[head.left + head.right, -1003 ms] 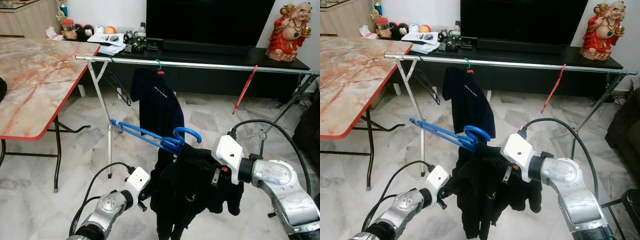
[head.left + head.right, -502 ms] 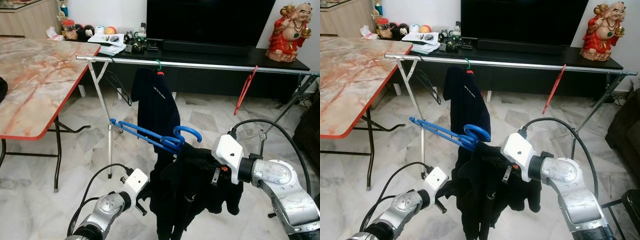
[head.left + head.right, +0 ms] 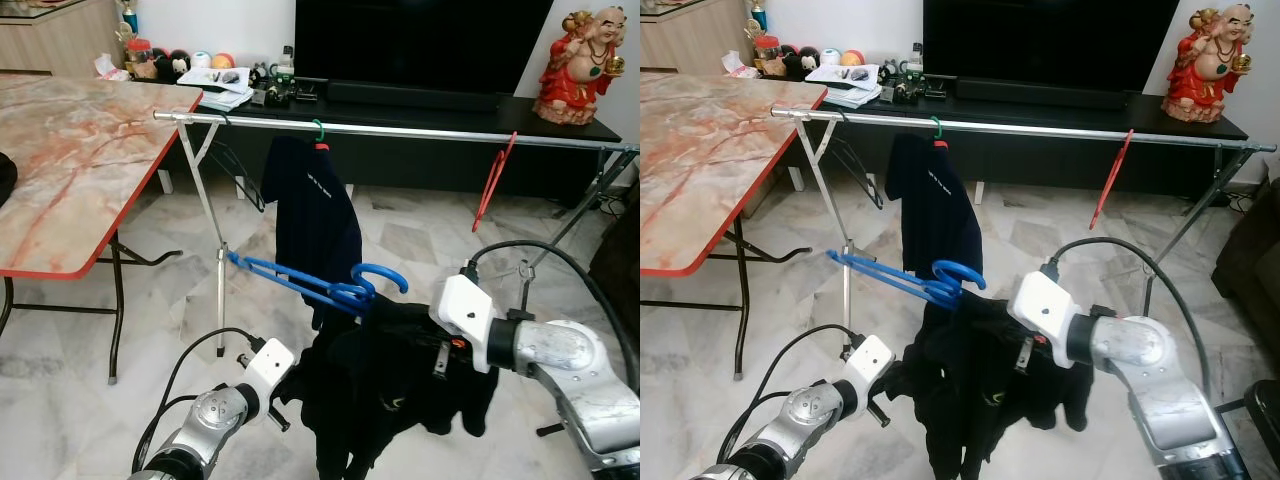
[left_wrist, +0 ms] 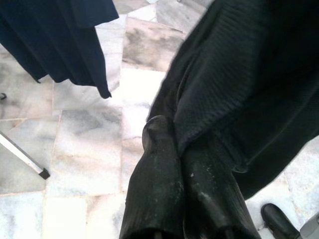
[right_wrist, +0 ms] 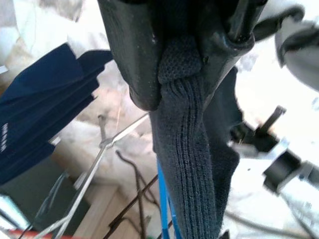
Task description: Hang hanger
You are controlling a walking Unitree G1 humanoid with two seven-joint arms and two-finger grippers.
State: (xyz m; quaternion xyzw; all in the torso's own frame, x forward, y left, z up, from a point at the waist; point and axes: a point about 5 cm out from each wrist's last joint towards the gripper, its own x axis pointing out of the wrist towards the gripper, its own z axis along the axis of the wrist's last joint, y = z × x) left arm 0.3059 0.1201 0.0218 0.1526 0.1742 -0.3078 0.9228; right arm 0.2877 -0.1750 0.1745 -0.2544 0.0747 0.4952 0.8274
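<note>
A blue hanger [image 3: 300, 284] slants in mid-air in front of me, its hook [image 3: 383, 275] pointing right. A black knitted garment [image 3: 375, 390] droops from its hook end. My right gripper [image 5: 182, 67] is shut on a bunched fold of that garment, with the hanger's blue bar just beyond; in the left eye view it sits at the garment's top [image 3: 395, 312]. Lower left, my left gripper [image 4: 172, 149] has its fingers [image 4: 159, 189] pressed together against the garment's edge. The silver clothes rail [image 3: 420, 131] runs across behind.
On the rail hang a navy shirt [image 3: 315, 215] on a green hook, a black wire hanger [image 3: 240, 172] and a red hanger [image 3: 491, 180]. A marble-topped folding table [image 3: 80, 170] stands at left. Behind are a TV console [image 3: 560, 118] and a red statue [image 3: 585, 55].
My right arm has dropped slightly and shifted right, carrying the blue hanger and black garment with it. The garment now hangs wider. My left gripper has barely moved.
</note>
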